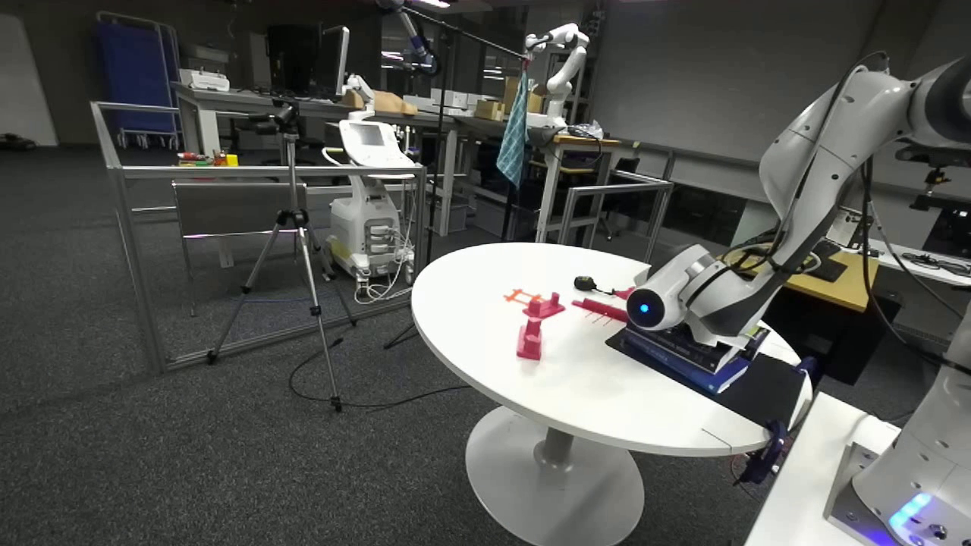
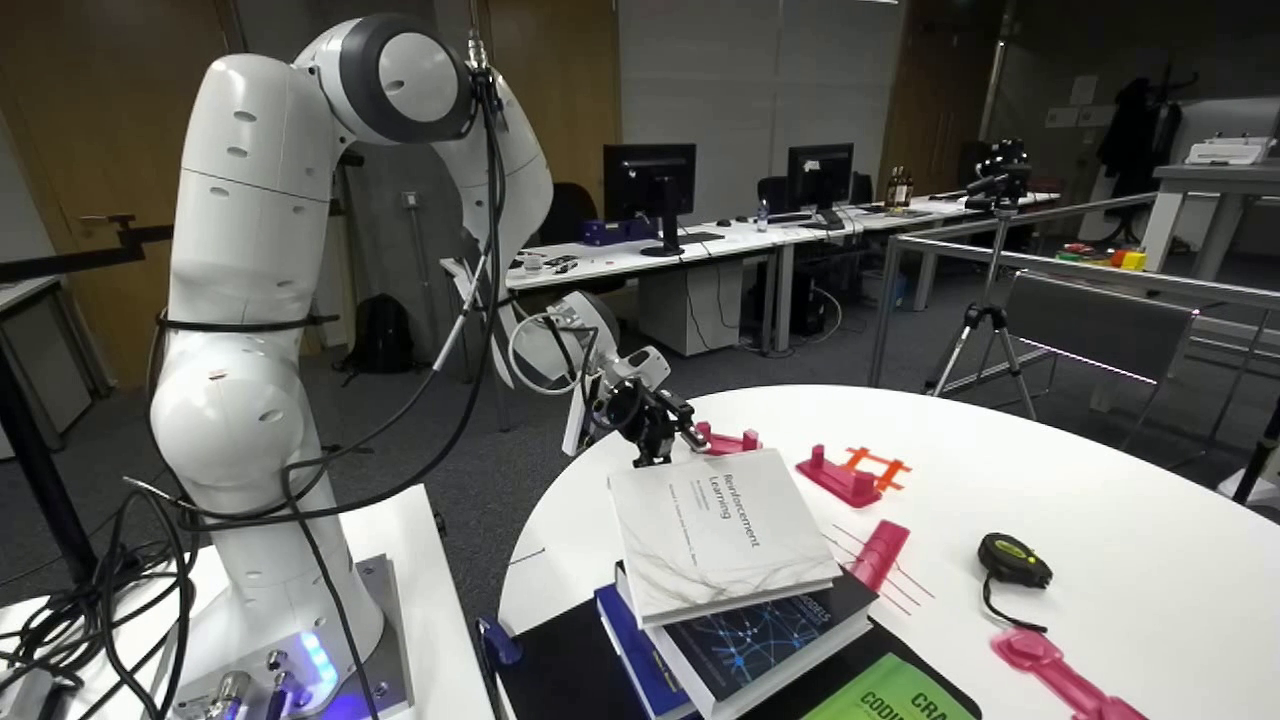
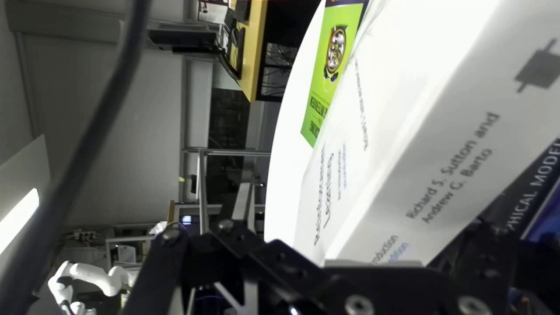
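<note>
A white book titled Reinforcement Learning lies askew on top of a small stack. Under it are a black book with a blue network pattern and a blue book. My gripper is low beside the white book's far edge, its fingers spread apart. In the wrist view the gripper's black parts overlap the near end of the white book's spine. Whether a finger touches the spine cannot be told. In an exterior view the arm's wrist hides the gripper.
A black mat lies under the stack, with a green book beside it. On the round white table are pink parts, an orange frame, a pink bar and a tape measure. Blue clamps grip its edge.
</note>
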Controlling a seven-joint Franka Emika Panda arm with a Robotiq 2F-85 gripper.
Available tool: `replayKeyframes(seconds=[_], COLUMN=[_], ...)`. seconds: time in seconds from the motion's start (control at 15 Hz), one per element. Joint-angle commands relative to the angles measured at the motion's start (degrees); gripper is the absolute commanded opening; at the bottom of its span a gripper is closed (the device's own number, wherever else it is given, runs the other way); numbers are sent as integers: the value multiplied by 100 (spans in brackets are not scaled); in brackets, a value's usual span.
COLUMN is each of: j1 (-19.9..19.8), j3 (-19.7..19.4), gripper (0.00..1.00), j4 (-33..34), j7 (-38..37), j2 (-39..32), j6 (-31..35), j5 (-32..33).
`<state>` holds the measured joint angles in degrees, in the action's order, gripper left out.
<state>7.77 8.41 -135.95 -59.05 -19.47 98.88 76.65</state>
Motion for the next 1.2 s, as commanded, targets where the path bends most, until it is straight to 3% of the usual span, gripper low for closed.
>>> replayKeyframes(seconds=[0.0,0.73,1.13], j1=[-225,-540,-878], j3=[-7,-352,-594], gripper=[100,100,100], j4=[-321,-382,-410], j7=[929,2666,4613], j2=[690,1010,1034], j6=[694,1720,2524], j5=[31,-331,-981])
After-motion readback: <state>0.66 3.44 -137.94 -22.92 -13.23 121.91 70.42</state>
